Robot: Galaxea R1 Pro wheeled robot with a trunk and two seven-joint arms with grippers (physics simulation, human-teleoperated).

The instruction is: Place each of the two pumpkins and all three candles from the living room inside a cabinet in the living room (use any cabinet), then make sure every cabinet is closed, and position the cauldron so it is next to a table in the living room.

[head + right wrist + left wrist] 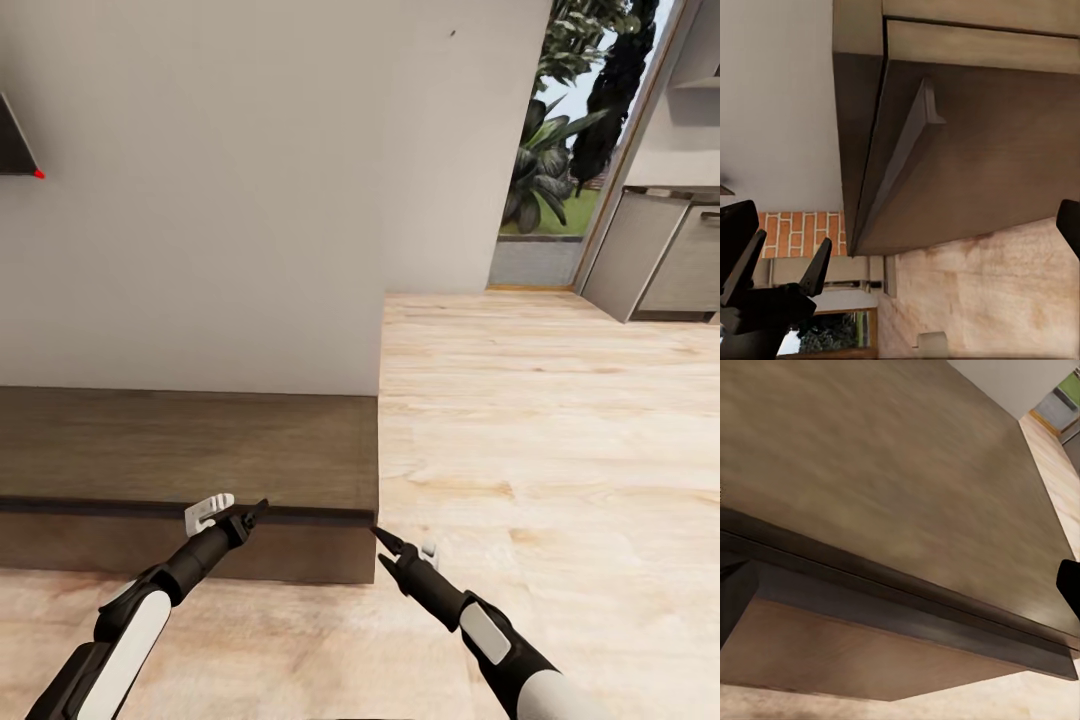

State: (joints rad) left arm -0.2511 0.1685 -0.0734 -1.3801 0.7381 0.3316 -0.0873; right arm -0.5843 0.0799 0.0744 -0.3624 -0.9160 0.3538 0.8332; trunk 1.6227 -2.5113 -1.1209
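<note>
At the cabinet (190, 450) end, left pincer (252, 512) clenched at its front lip, right pincer (385, 541) open just past the corner.

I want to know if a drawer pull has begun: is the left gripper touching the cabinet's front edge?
Cannot tell. In the head view the left gripper overlaps the cabinet edge, but no view shows contact or gap plainly.

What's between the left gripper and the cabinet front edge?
Nothing visible. The left gripper sits right at the front lip of the cabinet, near its end by the bare floor, with no object between them. The right gripper is just past that corner.
</note>
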